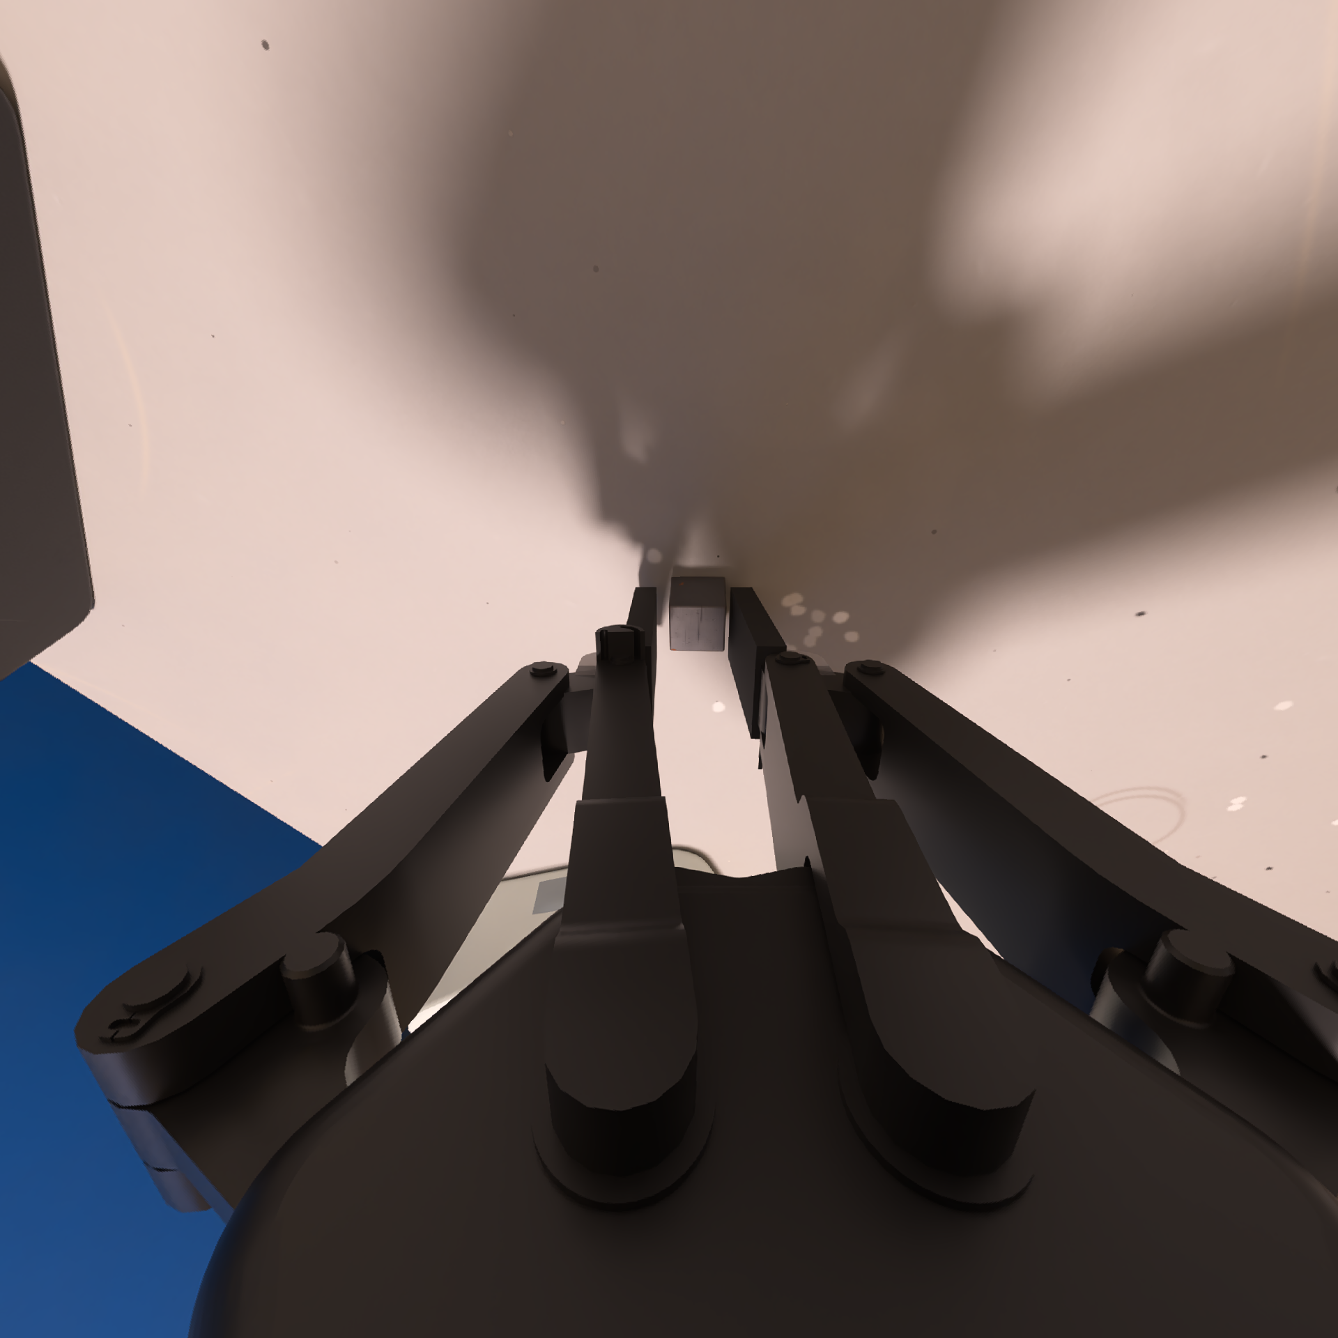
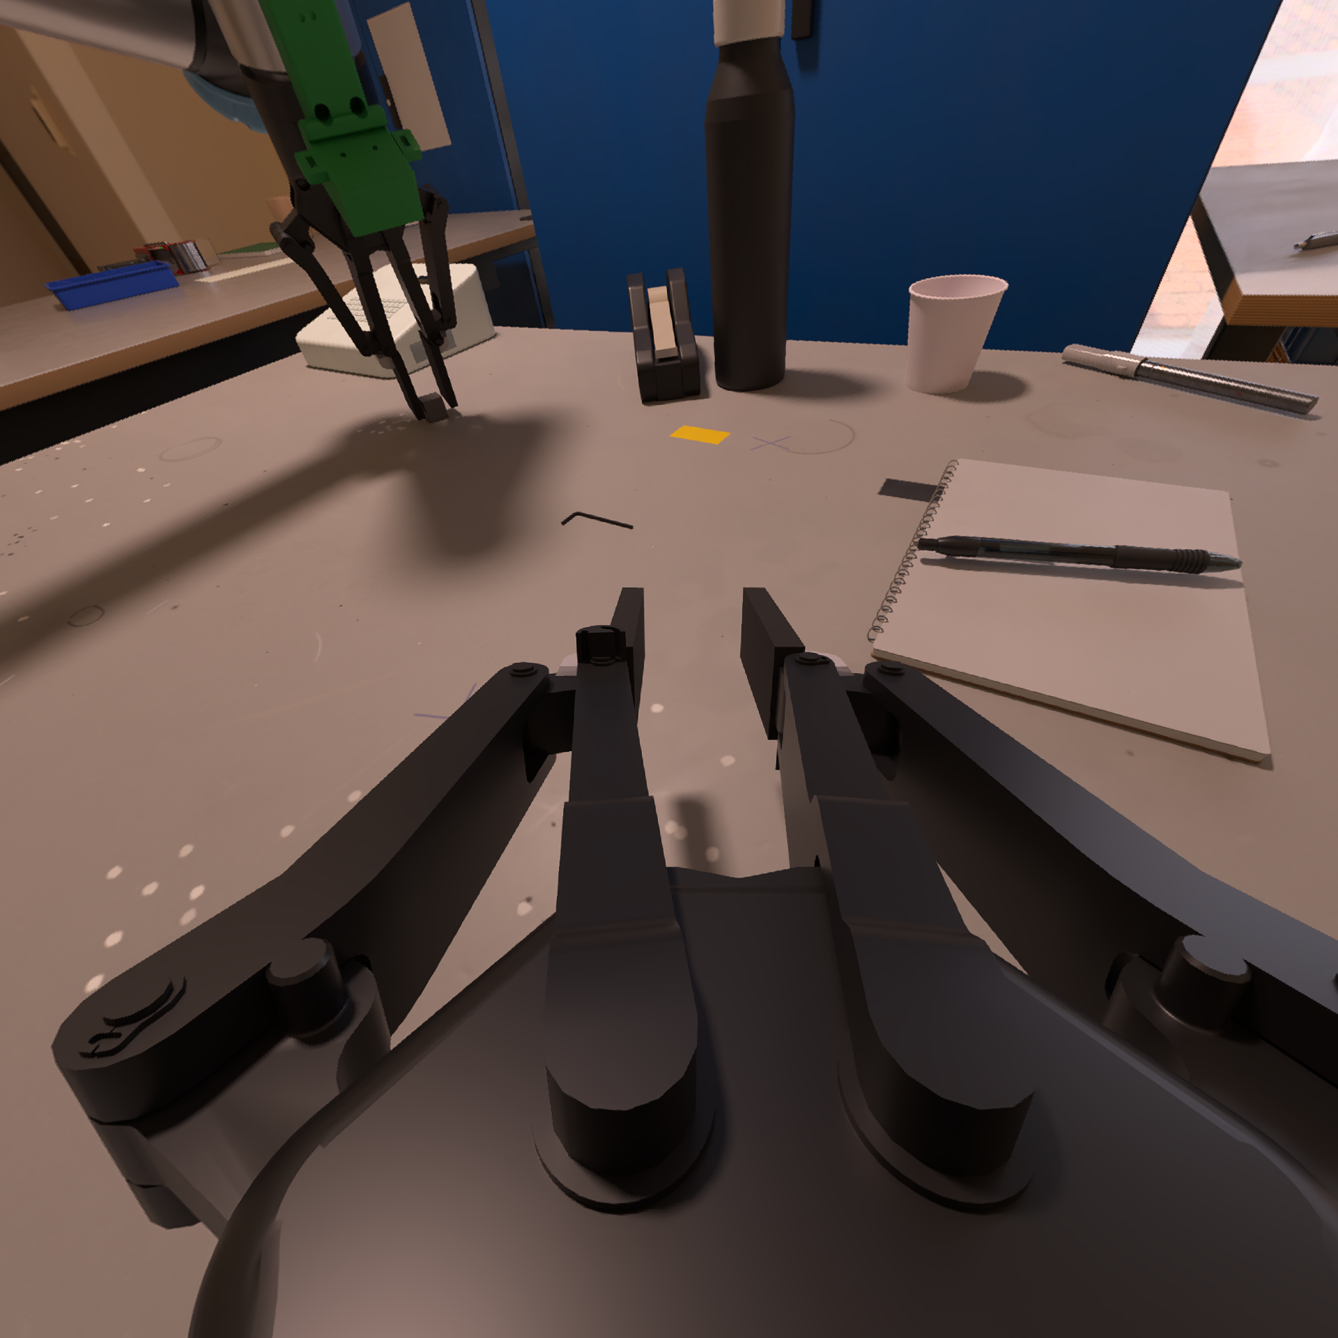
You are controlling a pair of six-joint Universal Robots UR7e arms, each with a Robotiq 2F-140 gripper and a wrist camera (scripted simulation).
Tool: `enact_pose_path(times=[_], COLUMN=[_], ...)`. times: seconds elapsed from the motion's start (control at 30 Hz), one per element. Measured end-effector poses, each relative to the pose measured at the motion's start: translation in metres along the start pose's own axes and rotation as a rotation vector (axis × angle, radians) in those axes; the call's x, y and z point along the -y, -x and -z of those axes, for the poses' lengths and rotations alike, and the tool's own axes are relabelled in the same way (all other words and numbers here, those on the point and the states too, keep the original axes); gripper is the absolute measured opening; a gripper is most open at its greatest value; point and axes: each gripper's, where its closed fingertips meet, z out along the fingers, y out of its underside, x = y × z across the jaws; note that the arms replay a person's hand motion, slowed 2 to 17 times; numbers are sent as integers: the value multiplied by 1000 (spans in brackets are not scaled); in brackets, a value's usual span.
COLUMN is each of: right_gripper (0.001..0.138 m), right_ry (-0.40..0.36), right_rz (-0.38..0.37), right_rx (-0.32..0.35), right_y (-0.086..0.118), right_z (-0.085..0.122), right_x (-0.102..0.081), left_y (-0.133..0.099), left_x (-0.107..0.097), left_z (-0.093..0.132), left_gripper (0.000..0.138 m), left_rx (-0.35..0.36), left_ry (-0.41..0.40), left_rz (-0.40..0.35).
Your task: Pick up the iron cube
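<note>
The iron cube (image 1: pixel 696 614) is small and grey and rests on the pale table (image 1: pixel 289 434). My left gripper (image 1: pixel 693 604) is lowered over it, one finger on each side. Its jaws are narrowed but not clamped: a thin gap shows on the cube's left, and the right pad is almost touching. In the right wrist view the left gripper (image 2: pixel 434 407) hangs from a green mount with the cube (image 2: pixel 434 407) between its tips at table level. My right gripper (image 2: pixel 691 615) is open and empty, low over the table (image 2: pixel 362 688).
A white keypad device (image 2: pixel 405 318) sits just behind the cube. Farther right stand a black holder (image 2: pixel 662 340), a tall black bottle (image 2: pixel 749 217) and a white cup (image 2: pixel 948 333). An Allen key (image 2: pixel 597 519), a notebook (image 2: pixel 1071 651) with a pen (image 2: pixel 1071 554), and a marker (image 2: pixel 1187 380) lie nearby.
</note>
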Motion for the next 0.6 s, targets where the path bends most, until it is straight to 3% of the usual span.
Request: enact_pose_path(times=[0.6], right_gripper=[36], right_ry=[5], right_rz=[9], right_rx=[5], right_y=[3], right_z=[-2], right_x=[1], left_y=[-1], left_x=[0], left_z=[0], left_gripper=[26], left_rx=[-1], left_ry=[1], left_rz=[-5])
